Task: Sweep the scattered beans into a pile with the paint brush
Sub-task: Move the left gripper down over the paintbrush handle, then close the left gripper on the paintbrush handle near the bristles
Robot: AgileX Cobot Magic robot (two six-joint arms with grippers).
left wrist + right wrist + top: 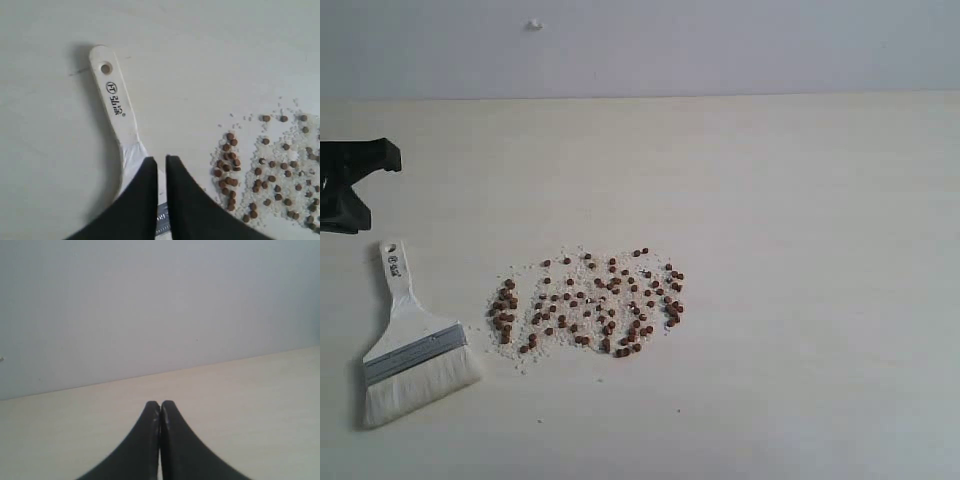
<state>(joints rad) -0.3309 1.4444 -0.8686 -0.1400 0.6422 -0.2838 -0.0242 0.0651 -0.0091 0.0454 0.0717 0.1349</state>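
Here, an oval "FT" logo marks the paint brush near the barely parted, empty left hand; right hand clenched.

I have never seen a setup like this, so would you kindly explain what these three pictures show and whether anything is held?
This is a robot with two arms working at a pale table. One picture comes from a camera off the arms; the other two come from a camera on each wrist, looking past the black fingers. On the table lie a paint brush and scattered beans mixed with white crumbs. The left gripper hangs above the brush, jaws slightly apart, holding nothing. The right gripper is shut and empty, facing only table and wall.
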